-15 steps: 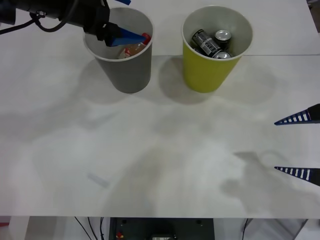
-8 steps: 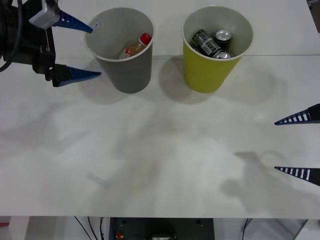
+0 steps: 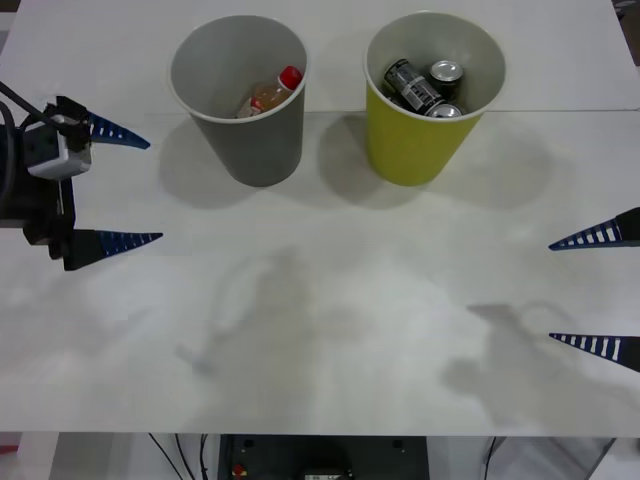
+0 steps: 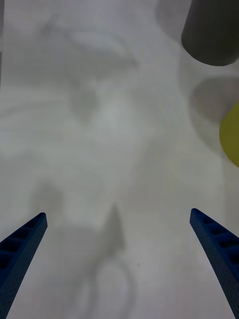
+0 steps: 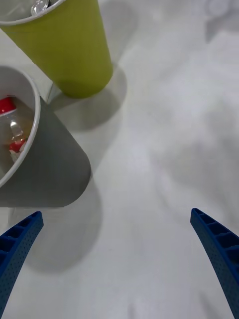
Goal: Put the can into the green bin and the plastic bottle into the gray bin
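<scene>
Holding three cans (image 3: pixel 425 85), green bin (image 3: pixel 415 150) — gray bin (image 3: pixel 262 150), one plastic bottle (image 3: pixel 268 94) — both claws spread.

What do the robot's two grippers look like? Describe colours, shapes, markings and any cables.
The left gripper has two blue, ribbed fingers tapering to sharp points, fixed to a black body carrying a small white-grey block and black cables. The right gripper has the same blue pointed fingers, with pale stripes across their ribs.

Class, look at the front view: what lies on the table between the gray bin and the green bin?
Nothing: between the gray bin and the green bin there is only bare white table with the green bin's shadow on it.
</scene>
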You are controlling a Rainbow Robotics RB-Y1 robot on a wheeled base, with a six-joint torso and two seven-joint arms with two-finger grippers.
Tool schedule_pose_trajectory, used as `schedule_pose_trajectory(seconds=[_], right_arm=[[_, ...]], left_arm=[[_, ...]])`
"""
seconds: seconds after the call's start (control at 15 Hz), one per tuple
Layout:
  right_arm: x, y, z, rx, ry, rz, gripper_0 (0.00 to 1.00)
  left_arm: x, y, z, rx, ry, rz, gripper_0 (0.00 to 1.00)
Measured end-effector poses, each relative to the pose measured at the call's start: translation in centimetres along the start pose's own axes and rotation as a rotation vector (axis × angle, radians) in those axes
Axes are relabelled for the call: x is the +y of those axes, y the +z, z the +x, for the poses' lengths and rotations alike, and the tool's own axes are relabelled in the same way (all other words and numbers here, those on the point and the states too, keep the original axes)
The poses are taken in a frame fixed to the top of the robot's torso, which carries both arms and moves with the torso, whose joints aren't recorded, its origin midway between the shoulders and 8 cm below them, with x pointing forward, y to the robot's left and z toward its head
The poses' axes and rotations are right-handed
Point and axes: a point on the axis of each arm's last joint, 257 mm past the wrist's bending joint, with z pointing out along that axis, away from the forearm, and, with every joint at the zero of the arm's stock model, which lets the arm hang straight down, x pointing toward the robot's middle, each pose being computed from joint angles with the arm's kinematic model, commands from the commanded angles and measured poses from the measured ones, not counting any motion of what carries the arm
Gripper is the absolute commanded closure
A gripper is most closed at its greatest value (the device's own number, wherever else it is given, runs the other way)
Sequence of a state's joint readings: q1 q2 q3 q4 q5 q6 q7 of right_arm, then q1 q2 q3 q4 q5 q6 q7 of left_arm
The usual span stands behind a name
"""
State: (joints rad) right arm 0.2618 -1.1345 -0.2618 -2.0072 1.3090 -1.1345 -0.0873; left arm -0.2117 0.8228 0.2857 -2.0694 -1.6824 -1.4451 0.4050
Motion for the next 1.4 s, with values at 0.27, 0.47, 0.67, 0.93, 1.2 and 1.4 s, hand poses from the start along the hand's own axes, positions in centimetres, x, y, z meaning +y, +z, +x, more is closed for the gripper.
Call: schedule_pose_trajectory(seconds=[0.27, 0.47, 0.67, 0.93, 1.2, 1.4], right_arm=[[0.0, 0.0, 0.0, 0.000, 0.000, 0.000, 0.00], [0.0, 0.0, 0.0, 0.000, 0.000, 0.000, 0.00], [0.0, 0.0, 0.0, 0.000, 0.000, 0.000, 0.00], [0.0, 0.0, 0.0, 0.000, 0.000, 0.000, 0.00], [0.0, 0.0, 0.0, 0.000, 0.000, 0.000, 0.00], [0.0, 0.0, 0.0, 0.000, 0.000, 0.000, 0.00]], left_arm=[[-2.7, -0.2, 2.9, 0.006, 0.070, 0.009, 0.00], [-4.6, -0.5, 4.0, -0.009, 0.094, 0.020, 0.00], [-6.4, -0.9, 4.1, -0.051, 0.075, 0.033, 0.00], [-8.2, -1.6, 4.1, -0.100, 0.016, 0.040, 0.00], [-9.9, -1.9, 5.0, -0.092, -0.012, 0.059, 0.00], [-10.6, -2.5, 6.1, -0.055, -0.006, 0.080, 0.00]])
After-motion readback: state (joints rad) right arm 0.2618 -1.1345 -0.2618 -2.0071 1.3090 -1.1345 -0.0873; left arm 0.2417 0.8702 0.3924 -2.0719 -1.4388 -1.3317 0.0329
